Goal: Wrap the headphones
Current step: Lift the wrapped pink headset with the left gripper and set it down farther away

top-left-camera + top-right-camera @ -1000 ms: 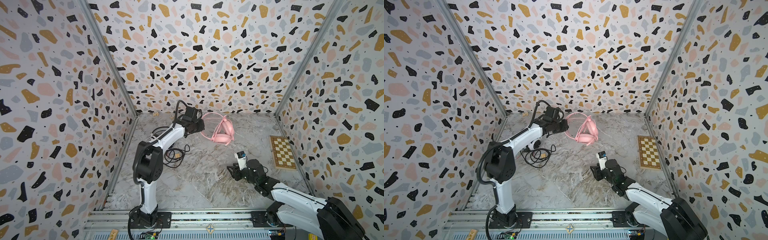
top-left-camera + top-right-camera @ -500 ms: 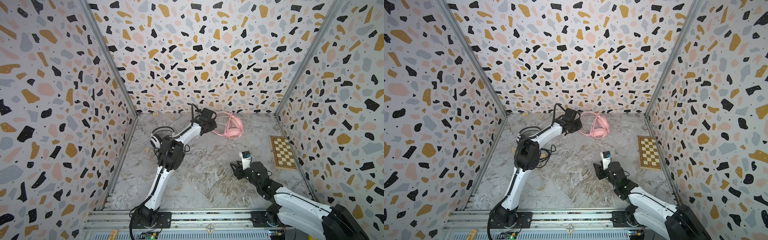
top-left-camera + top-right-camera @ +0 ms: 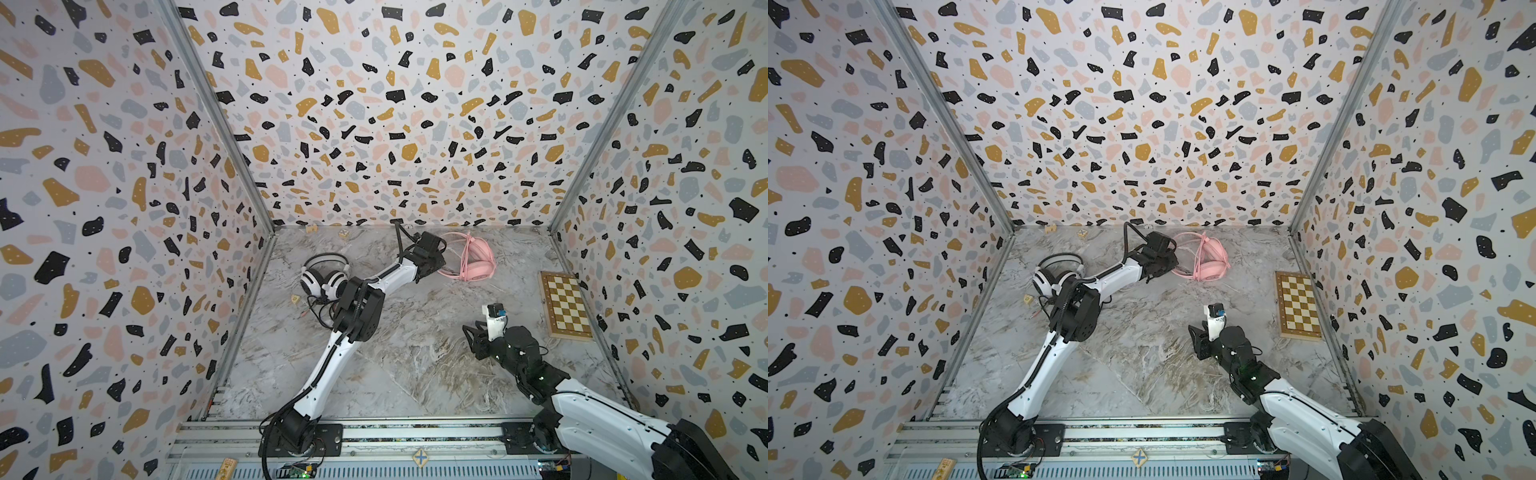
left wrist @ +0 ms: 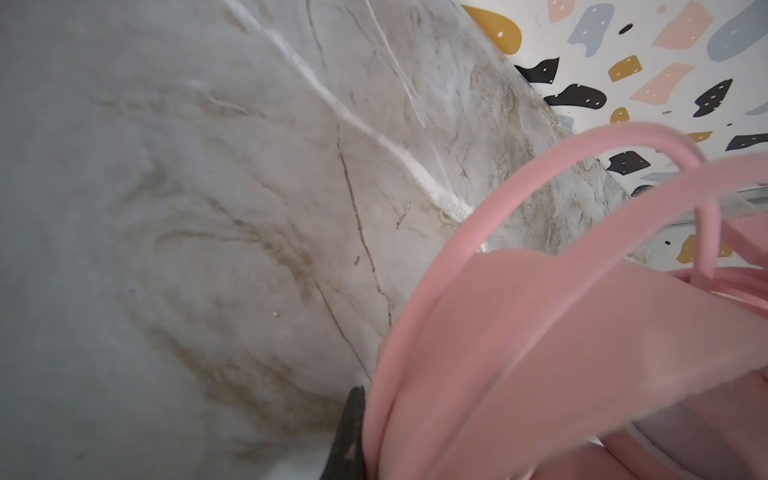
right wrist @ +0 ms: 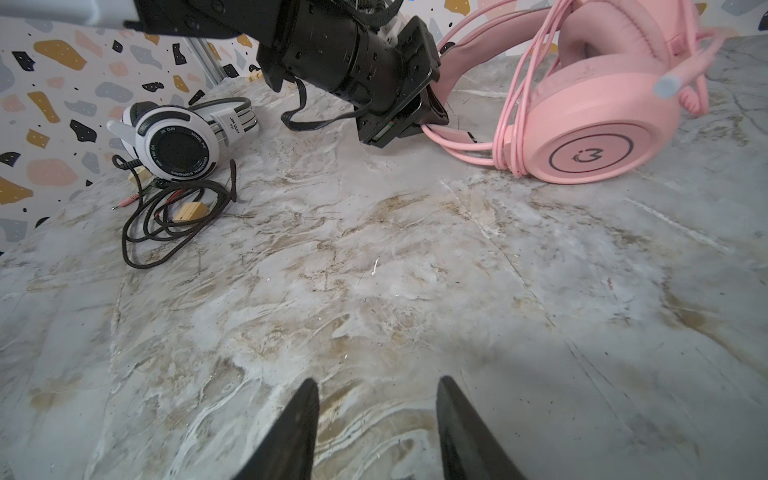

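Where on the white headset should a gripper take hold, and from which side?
On the white headset, probably its black headband: a thin arch clear of the bulky cups, away from the loose cable. Come from above, jaws across the band.

Lab robot cell, terrazzo-print walls (image 3: 374,124) on three sides, marble-print floor (image 3: 415,365), aluminium mounting rail (image 3: 395,434) in front

left headset (image 3: 322,280) | rear headset (image 3: 478,266) right of it | chessboard (image 3: 566,305) far right

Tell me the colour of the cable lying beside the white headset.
The cable is black; the right wrist view shows it best.
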Robot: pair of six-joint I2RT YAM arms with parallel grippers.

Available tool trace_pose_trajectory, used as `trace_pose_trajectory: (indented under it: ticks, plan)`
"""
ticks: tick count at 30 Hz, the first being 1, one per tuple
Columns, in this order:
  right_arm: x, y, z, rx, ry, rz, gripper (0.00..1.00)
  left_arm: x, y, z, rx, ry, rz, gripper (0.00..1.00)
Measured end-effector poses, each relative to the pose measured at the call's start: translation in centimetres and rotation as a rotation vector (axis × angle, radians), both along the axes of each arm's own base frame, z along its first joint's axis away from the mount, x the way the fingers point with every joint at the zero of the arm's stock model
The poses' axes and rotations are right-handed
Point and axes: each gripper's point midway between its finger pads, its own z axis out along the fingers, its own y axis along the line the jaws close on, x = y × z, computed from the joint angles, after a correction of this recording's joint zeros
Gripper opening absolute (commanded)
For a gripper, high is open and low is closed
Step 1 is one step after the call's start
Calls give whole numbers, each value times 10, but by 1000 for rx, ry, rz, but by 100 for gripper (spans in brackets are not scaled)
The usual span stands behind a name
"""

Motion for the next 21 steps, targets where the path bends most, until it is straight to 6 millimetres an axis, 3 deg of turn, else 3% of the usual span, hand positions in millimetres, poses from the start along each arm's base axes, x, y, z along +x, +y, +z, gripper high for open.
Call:
trace_pose_trajectory:
  ticks: [6, 15, 19, 21]
  plan:
    - [0, 0, 2, 7, -4, -1, 47, 1, -9, 5, -52, -15, -37, 29]
    - [-4, -2, -4, 18, 9, -4, 46, -1, -13, 33, -99, -63, -72, 37]
    - [-4, -2, -3, 22, 9, -5, 46, -1, -7, 54, -81, -96, -86, 59]
    - [-4, -2, -2, 25, 6, -5, 46, -2, -3, 64, -50, -122, -97, 63]
